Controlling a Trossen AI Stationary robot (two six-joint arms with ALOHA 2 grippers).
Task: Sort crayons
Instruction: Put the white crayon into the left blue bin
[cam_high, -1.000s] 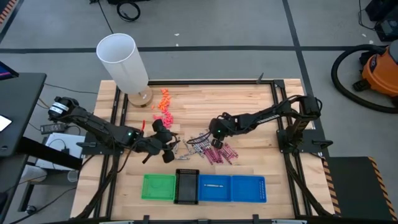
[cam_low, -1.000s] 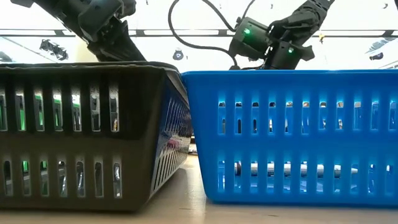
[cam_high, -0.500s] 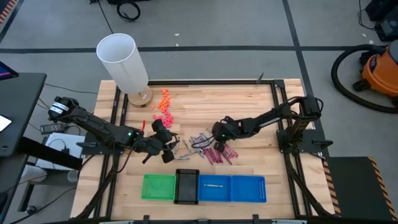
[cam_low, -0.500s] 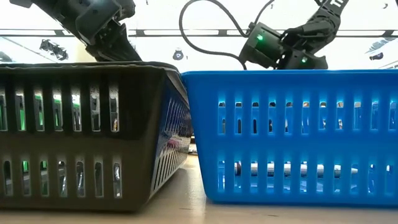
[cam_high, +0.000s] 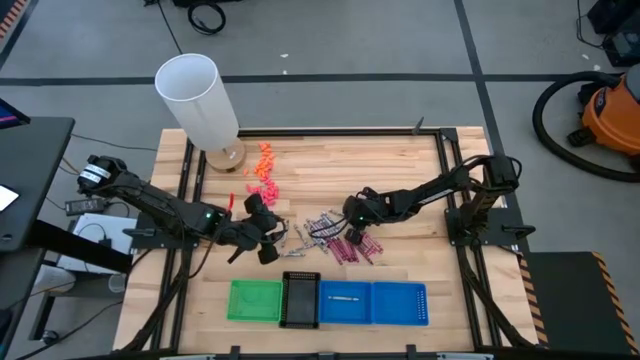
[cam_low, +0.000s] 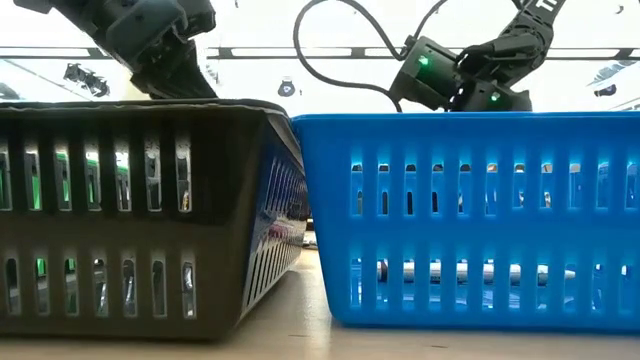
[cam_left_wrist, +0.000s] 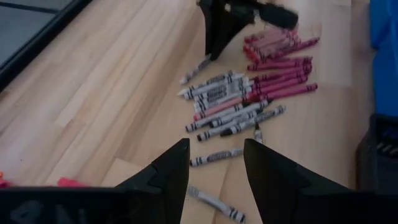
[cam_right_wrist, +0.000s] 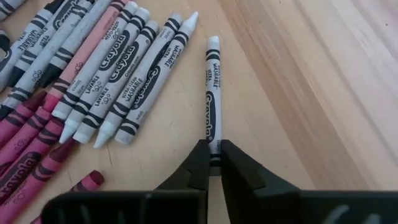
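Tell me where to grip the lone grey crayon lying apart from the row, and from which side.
Grip the lone grey crayon across its thin width near one end, coming straight down from above: it lies flat on the table, with bare wood on both sides. The right gripper already closes on its near end that way.

Crayons (cam_right_wrist: 112, 87): grey-white wrappers with black bands and lettering, others magenta, one pale pink
Bench (cam_high: 330, 170): light wood planks
Trays: green (cam_high: 255, 302), black (cam_high: 299, 300), two blue (cam_high: 373, 303)
Cylinder (cam_high: 197, 99): white
Small lumps (cam_high: 264, 165): orange and bright pink
Hands: black fingers (cam_right_wrist: 198, 163)
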